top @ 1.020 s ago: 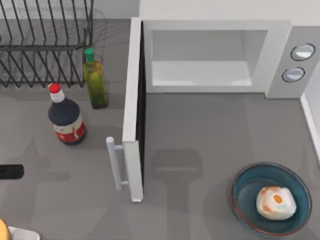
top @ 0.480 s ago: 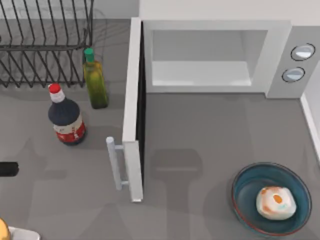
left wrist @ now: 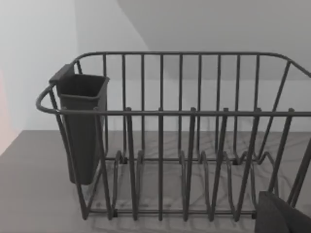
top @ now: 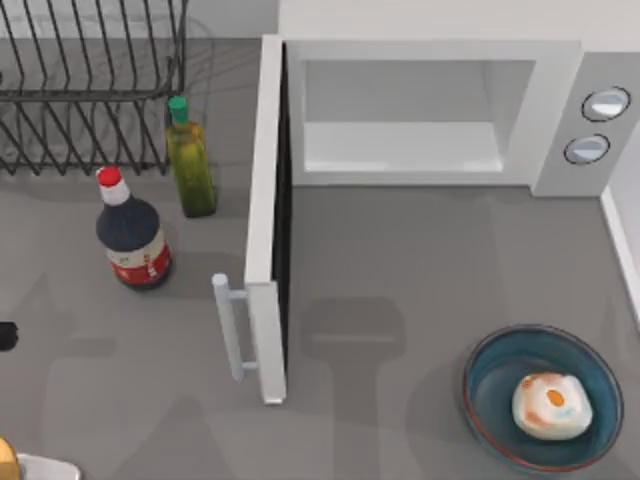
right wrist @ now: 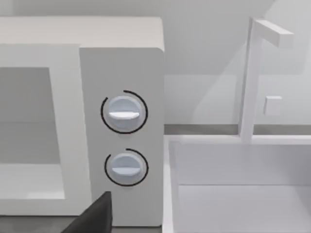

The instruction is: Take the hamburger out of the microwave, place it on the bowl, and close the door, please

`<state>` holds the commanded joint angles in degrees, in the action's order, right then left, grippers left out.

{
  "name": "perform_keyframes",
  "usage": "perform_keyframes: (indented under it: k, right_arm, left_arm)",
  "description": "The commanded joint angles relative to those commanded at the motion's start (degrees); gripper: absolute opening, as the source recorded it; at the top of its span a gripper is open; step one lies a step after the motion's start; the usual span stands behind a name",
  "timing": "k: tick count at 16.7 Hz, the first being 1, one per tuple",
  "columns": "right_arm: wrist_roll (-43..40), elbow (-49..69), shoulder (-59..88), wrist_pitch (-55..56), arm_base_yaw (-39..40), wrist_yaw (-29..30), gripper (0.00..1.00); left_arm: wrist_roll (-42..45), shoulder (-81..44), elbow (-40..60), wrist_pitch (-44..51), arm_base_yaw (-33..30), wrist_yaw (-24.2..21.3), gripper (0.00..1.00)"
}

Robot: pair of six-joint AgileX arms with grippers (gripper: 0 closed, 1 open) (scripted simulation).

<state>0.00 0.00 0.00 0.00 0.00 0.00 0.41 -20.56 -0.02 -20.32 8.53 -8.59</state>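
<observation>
**Desk:** Walk me through it, biggest thing first.

**Me:** The microwave (top: pixel 430 110) stands at the back of the table, its cavity bare. The door (top: pixel 266 220) swings wide, standing out toward the front, with its bar handle (top: pixel 229 325) on the left face. So the closing is not yet done. The bowl (top: pixel 490 385) sits front right, and the hamburger (top: pixel 551 405) lies in it, toward its right side.

**Desk:** Grippers?

**Me:** I see a dark tip of my left arm (top: pixel 6 335) at the table's left edge, well apart from the door. I cannot tell whether either pincer is open or closed. The left wrist camera faces the dish rack (left wrist: pixel 180 145); the right wrist camera faces the two knobs (right wrist: pixel 124 114).

**Desk:** What worries you?

**Me:** The approach to the door, I judge. The soy sauce bottle (top: pixel 132 235) and the olive oil bottle (top: pixel 189 165) stand left of the door, between my left arm and its outer face. A low sweep could topple them. A push near the hinge could slip along the panel; a hard one could slam the door and jolt the oven.
</observation>
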Motion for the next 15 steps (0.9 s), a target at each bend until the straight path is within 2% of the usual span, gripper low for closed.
perform_keyframes:
  k: [4,6,9,15]
  right_arm:
    - [0.0,0.0,0.0,0.0,0.0,0.0,1.0]
    - [0.0,0.0,0.0,0.0,0.0,0.0,1.0]
    - [0.0,0.0,0.0,0.0,0.0,0.0,1.0]
    - [0.0,0.0,0.0,0.0,0.0,0.0,1.0]
  left_arm:
    - [-0.5,-0.61,0.96,0.9,-0.97,0.82,0.0]
    - [-2.55,-3.84,4.18,4.07,-4.13,3.16,0.0]
    - [-7.44,-13.05,13.17,13.36,-12.24,8.92,0.0]
    - [-18.66,-33.51,34.45,40.64,-31.68,23.0,0.0]
